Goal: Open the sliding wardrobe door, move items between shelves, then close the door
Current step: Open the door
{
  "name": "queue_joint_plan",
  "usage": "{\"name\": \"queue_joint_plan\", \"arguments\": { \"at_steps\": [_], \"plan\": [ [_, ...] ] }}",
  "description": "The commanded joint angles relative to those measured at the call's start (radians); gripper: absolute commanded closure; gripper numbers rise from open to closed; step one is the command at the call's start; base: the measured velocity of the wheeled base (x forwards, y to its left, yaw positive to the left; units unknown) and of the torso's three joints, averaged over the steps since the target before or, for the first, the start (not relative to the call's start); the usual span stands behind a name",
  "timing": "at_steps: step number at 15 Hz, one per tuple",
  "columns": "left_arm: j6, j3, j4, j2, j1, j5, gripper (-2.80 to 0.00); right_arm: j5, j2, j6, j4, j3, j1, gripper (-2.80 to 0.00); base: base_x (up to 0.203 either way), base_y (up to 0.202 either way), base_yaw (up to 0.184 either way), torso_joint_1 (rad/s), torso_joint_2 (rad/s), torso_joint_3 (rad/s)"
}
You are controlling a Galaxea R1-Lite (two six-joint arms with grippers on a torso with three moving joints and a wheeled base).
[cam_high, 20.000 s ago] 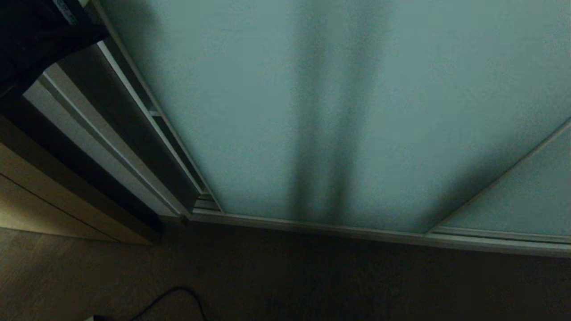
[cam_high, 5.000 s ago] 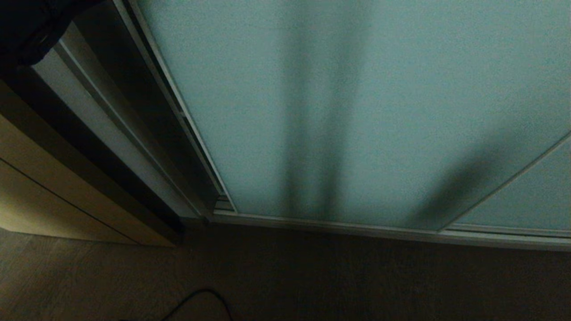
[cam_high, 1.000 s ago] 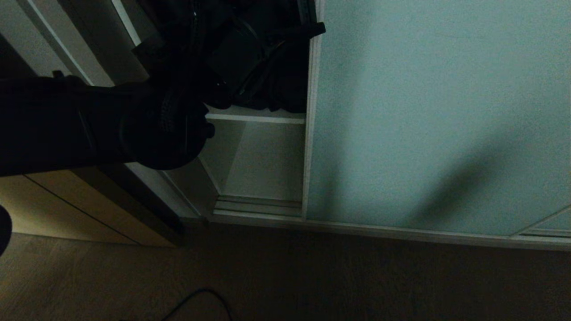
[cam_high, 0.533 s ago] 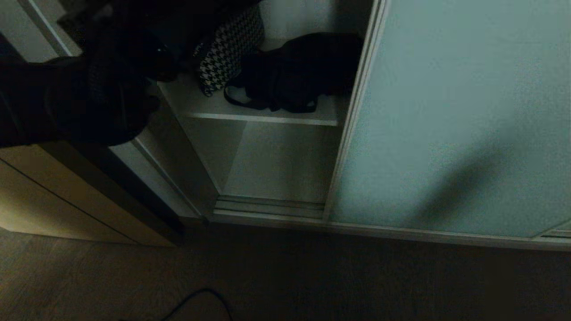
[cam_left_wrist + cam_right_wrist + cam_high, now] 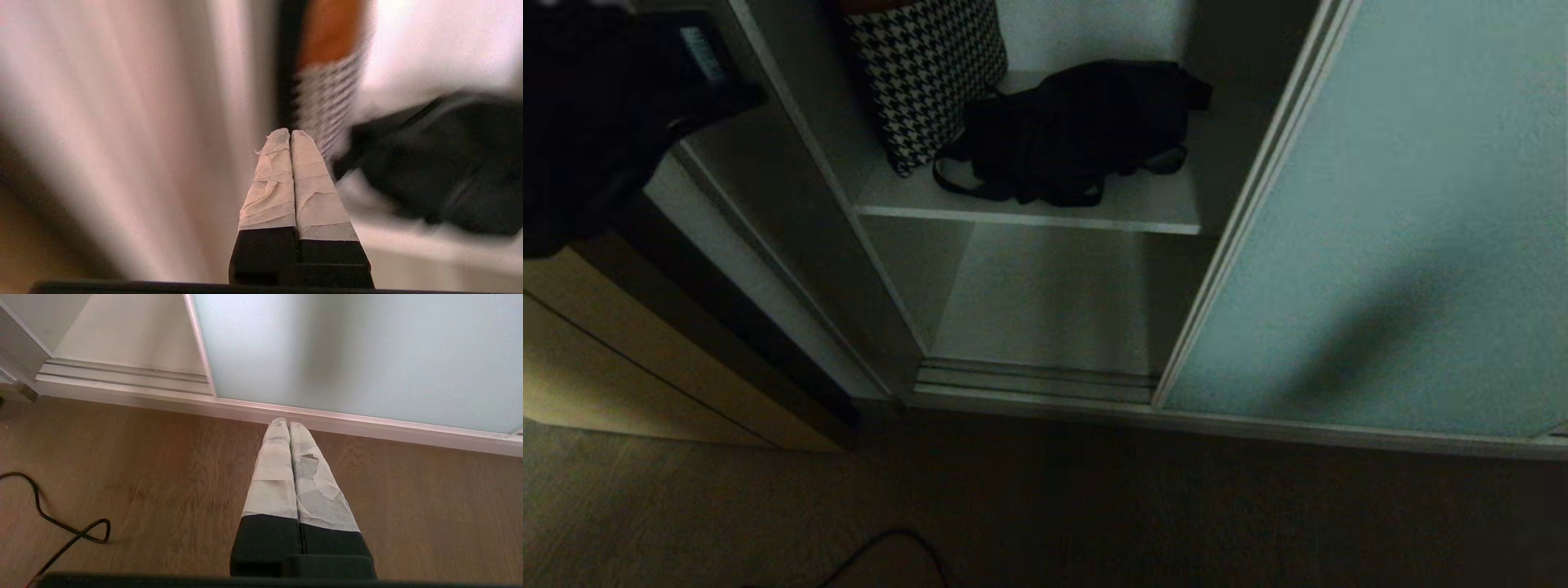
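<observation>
The sliding wardrobe door point(image 5: 1388, 245) stands pushed aside to the right, baring the compartment. Take the upper shelf point(image 5: 1029, 214) as landmark: the black bag point(image 5: 1078, 135) lies slumped on it, toward its right half, with a houndstooth-patterned item point(image 5: 927, 77) standing upright just beside the bag on the left, touching or nearly so. Below that shelf the lower shelf point(image 5: 1045, 302) shows bare.

The left gripper point(image 5: 291, 141) has its taped fingers pressed together, holding nothing; in its wrist view the bag lies ahead and off to one side of the tips, the patterned item straight beyond them. The left arm hangs at the compartment's left edge, level with the upper shelf — plainly the nearer arm.

The right gripper point(image 5: 289, 425) is likewise closed and empty, parked low over the wooden floor point(image 5: 163, 477) by the door's bottom rail, well below the shelf — the bag's long axis appears to run along the shelf's front edge, so the jaws would need to part first
</observation>
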Motion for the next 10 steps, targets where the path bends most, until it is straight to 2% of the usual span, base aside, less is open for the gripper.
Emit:
{"name": "queue_joint_plan", "arguments": {
  "at_steps": [1,5,8,10],
  "plan": [
    [0.002,0.215,-0.002,-0.249,0.021,0.019,0.0,0.0,0.0,0.0,0.0,0.0,0.0,0.0,0.0,0.0,0.0,0.0,0.0,0.0],
    [0.001,0.597,0.005,-0.562,0.033,0.119,0.0,0.0,0.0,0.0,0.0,0.0,0.0,0.0,0.0,0.0,0.0,0.0,0.0,0.0],
    [-0.004,0.797,0.007,-0.736,0.053,0.178,0.0,0.0,0.0,0.0,0.0,0.0,0.0,0.0,0.0,0.0,0.0,0.0,0.0,0.0],
    [-0.007,0.899,0.014,-0.826,0.107,0.191,0.0,0.0,0.0,0.0,0.0,0.0,0.0,0.0,0.0,0.0,0.0,0.0,0.0,0.0]
  ]
}}
